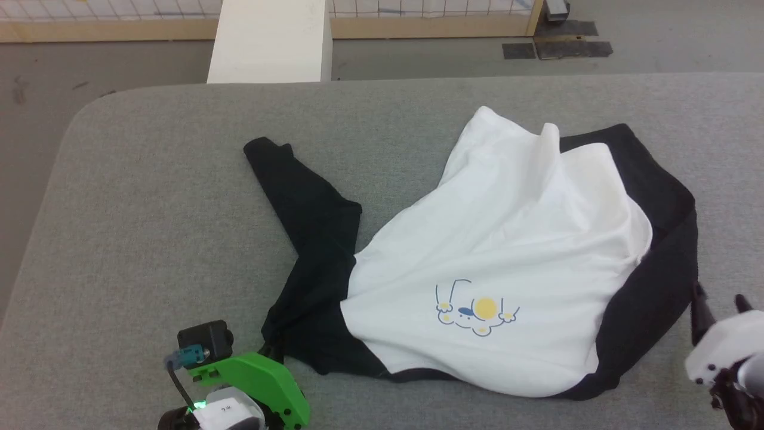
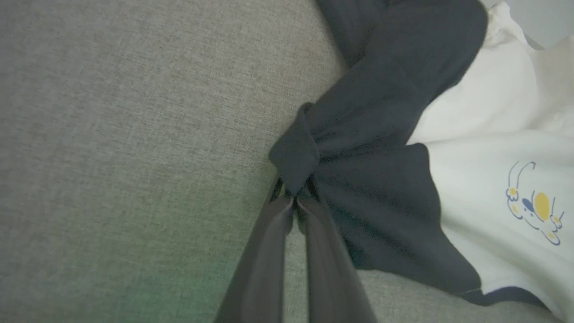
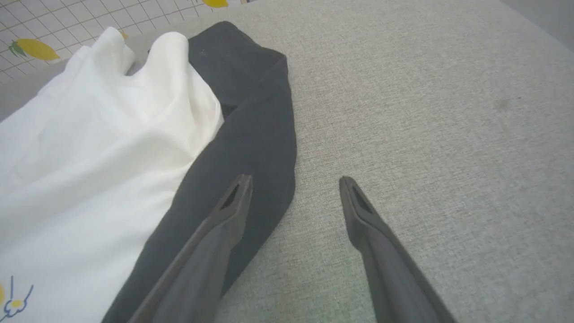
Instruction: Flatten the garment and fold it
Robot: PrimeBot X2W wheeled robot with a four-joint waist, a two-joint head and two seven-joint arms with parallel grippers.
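Flattening step | left gripper [image 2: 293, 197] clamped on garment [image 1: 507, 251] at bunched black fabric | right gripper [image 3: 295, 181] spread, empty (at black sleeve edge) | next: likely grasp there, pull apart.

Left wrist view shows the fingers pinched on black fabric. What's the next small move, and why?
Probably lower the right gripper and close it on the black sleeve edge. The left gripper is shut on a bunched black fold of the garment, while the right is open, straddling that edge, gripping nothing. Two holds would let you spread it.
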